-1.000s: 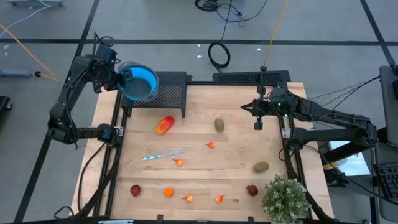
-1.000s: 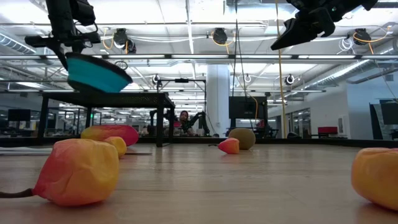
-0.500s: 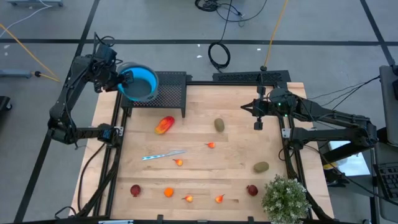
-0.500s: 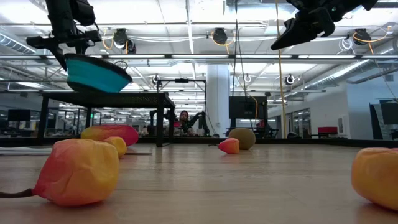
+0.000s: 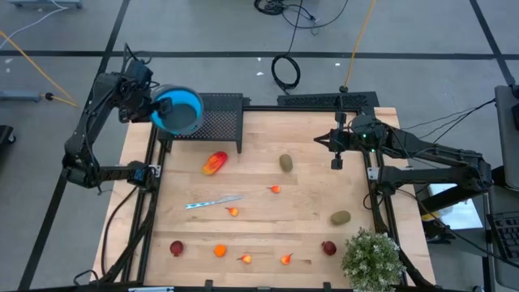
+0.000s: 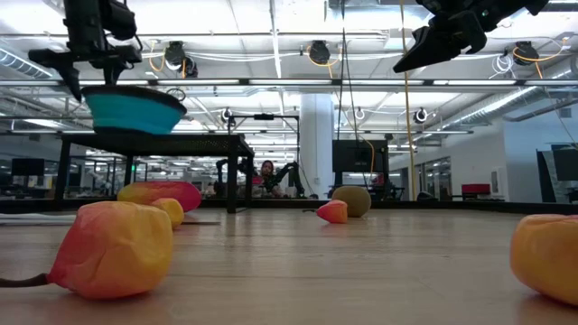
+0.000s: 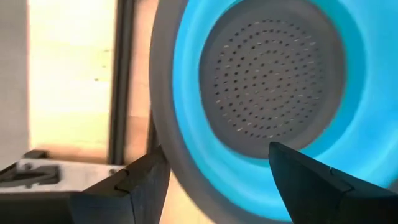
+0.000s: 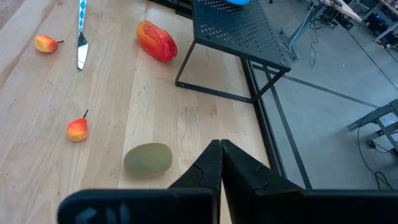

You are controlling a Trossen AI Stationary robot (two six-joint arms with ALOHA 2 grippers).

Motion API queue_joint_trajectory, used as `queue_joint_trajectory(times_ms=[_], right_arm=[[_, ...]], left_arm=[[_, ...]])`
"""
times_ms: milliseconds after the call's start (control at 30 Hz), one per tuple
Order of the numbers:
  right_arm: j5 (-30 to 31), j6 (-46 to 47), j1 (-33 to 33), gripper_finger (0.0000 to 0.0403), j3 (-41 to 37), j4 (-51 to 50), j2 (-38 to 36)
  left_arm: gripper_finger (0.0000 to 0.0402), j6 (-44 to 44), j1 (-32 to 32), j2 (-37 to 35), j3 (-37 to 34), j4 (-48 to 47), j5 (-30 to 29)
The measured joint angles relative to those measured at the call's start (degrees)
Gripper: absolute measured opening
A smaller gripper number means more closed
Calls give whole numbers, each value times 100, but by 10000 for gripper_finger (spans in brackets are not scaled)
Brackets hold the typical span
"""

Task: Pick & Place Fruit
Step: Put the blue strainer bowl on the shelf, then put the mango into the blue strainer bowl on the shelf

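The fruit lies on the wooden table: an orange-red one point(image 5: 215, 163), two kiwis point(image 5: 286, 163) point(image 5: 340, 217), two dark red ones point(image 5: 176, 247) point(image 5: 328, 247) and several small orange ones, such as point(image 5: 276, 189). The blue bowl point(image 5: 178, 109) rests level by its base on a black perforated rack point(image 5: 219, 118) at the far left. My left gripper point(image 7: 224, 180) points down, open, over the bowl's left rim point(image 7: 180, 180), one finger outside and one over the inside. My right gripper point(image 5: 336, 162) hangs shut above the table's far right.
A silver knife point(image 5: 212, 201) lies left of the table's middle. A potted plant point(image 5: 373, 259) stands at the near right corner. Black frame rails run along the left and right table edges. Bare wood lies between the fruit in the middle.
My left gripper has opened and let go of the blue bowl's rim, turning a little at the wrist. The bowl, tilted with its right side low before, has settled level on the rack and shifted slightly left.
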Motion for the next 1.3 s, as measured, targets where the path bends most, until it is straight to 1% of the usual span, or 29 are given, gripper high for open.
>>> queue_joint_trajectory(times_ms=[467,933,1067,1300], right_arm=[[-1,0,1,0,0,0,0],[1,0,-1,0,1,0,0],[1,0,1,0,2,2,0],[1,0,1,0,2,0,0]], left_arm=[[265,-50,7,-16,0,-45,-11],[264,-120,4,-306,4,-45,56],[264,-271,4,-371,8,-46,59],[264,-529,4,-620,323,-37,56]])
